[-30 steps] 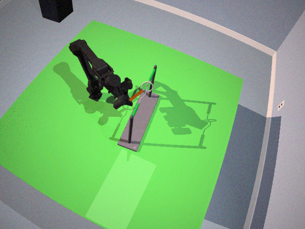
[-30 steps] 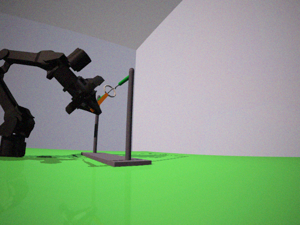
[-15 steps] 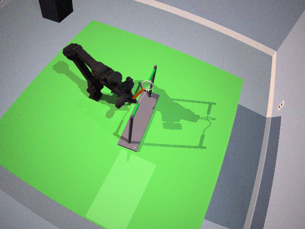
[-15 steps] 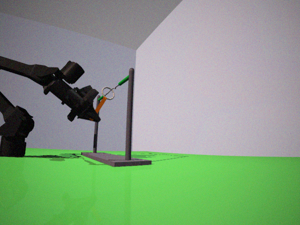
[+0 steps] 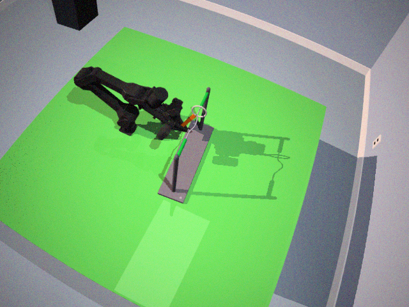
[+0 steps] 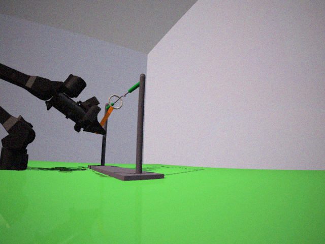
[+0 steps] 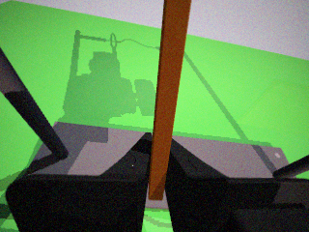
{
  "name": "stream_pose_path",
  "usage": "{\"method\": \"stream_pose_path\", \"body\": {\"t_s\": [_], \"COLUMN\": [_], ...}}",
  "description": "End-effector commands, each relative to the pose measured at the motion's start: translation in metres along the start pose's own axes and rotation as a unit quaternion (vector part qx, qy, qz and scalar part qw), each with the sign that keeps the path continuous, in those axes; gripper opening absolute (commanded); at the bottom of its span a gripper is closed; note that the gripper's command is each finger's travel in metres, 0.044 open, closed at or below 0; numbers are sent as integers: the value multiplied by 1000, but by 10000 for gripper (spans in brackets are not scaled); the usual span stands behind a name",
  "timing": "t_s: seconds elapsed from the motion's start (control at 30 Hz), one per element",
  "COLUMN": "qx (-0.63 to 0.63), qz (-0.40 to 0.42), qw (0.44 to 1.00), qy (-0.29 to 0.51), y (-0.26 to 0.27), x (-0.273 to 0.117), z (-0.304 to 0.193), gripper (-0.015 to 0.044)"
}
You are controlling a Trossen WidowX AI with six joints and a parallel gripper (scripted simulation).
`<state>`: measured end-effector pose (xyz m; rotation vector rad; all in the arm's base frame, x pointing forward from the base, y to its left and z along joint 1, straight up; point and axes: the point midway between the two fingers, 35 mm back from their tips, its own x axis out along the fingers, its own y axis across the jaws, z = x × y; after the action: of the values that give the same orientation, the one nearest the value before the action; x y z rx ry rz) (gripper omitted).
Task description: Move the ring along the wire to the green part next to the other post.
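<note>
The pale ring (image 5: 206, 114) (image 6: 122, 103) is around the wire close to the inner end of the far post's green part (image 5: 204, 98) (image 6: 109, 105). Whether it touches the wire is too small to tell. The thin grey wire (image 5: 192, 128) (image 6: 126, 93) bends toward the near post's green part (image 5: 181, 147) (image 6: 133, 87). My gripper (image 5: 186, 130) (image 6: 103, 131) (image 7: 154, 138) is shut on the orange handle (image 5: 188, 120) (image 6: 106, 116) (image 7: 170, 87), which slants up from the fingers to the ring. The fingers are below the wire, on the arm's side. The wrist view does not show the ring itself.
The far post (image 5: 202, 120) (image 6: 103, 149) (image 7: 36, 121) and near post (image 5: 175, 174) (image 6: 139, 123) (image 7: 292, 166) stand on a grey base (image 5: 191, 165) (image 6: 115, 171) (image 7: 193, 154). Shadows of the arm and wire frame fall on the green surface (image 5: 247, 224) (image 6: 209, 205).
</note>
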<state>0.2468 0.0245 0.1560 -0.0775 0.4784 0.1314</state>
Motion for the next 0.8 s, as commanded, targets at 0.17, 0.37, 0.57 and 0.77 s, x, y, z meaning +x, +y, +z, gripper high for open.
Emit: {"method": "stream_pose_path", "body": {"t_s": [0.17,0.37,0.57,0.77], "qx": [27,32,34,34], "qz": [0,1,1,2], "qw": [1000,999,999,999], "qy": [-3,-4,-5,-6], "y": [16,23,29,35], "x": [1,1,1,2], "z": [-2,-1,-1,-1], "gripper": [-150,-150,-150,-150]}}
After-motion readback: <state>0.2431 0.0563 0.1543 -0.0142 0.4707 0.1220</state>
